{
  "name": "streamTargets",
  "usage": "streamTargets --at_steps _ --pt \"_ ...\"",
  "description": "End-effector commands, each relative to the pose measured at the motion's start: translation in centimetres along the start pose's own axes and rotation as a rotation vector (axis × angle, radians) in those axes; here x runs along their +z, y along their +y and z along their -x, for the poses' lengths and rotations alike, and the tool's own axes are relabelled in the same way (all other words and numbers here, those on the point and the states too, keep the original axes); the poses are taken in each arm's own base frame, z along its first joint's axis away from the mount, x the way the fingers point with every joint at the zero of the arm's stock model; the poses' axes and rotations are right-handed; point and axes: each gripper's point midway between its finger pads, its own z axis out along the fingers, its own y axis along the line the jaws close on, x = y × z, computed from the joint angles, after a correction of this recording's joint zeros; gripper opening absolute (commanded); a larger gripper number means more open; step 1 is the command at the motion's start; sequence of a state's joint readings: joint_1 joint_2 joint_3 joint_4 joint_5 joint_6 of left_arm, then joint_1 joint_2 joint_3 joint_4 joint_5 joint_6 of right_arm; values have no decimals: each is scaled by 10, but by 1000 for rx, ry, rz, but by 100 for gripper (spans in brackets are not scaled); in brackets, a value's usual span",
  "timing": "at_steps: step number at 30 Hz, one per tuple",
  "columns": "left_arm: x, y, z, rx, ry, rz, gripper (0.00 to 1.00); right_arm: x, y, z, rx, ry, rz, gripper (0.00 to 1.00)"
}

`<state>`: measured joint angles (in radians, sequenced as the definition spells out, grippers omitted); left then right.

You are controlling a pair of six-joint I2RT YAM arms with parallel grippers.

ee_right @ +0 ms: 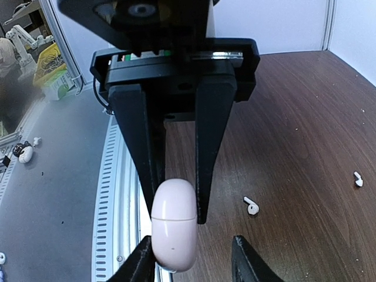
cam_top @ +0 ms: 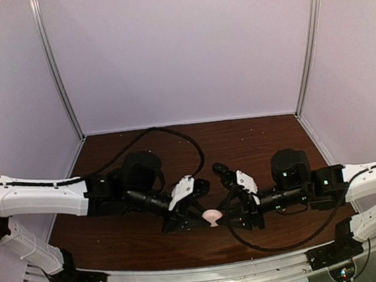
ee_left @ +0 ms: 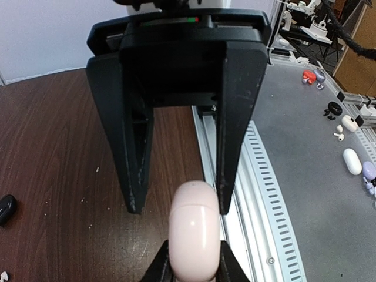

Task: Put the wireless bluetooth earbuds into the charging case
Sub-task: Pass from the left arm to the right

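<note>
1. The wireless bluetooth earbuds are lying loose on the brown table [ee_right: 305, 106]. In the right wrist view, one white stemmed earbud [ee_right: 251, 205] is sitting right of centre. A second white earbud [ee_right: 358, 179] is sitting near the right edge, well apart from the first.
2. A black earbud [ee_left: 6, 208] is showing at the left edge of the left wrist view, also on the wood.
3. The charging case [cam_top: 212, 216], pale pink with its lid shut, is sitting just below the centre of the top view, between the two grippers.
4. The left gripper [ee_left: 194, 270] is holding the case, with both fingers pressing narrowly on its sides at the bottom of the left wrist view.
5. The right gripper [ee_right: 191, 261] is standing wider than the case at the bottom of the right wrist view. The finger on the left of the frame is touching the case, while the other is standing apart from it with wood showing between.
</note>
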<state>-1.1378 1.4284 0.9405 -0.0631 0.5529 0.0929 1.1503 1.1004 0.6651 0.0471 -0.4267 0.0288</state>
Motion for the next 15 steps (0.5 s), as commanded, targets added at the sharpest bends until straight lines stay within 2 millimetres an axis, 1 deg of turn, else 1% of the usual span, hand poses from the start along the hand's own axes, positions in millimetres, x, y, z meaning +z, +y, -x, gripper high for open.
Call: streamTargets --at_steps 1,12,15 --pt "-1 2 21 38 -54 -18 0 2 5 10 -21 -16 18 44" --pt "7 6 19 27 -45 -23 0 9 8 6 -22 -2 42 40" --pt "7 6 19 24 -47 -23 0 10 6 4 -21 3 36 36"
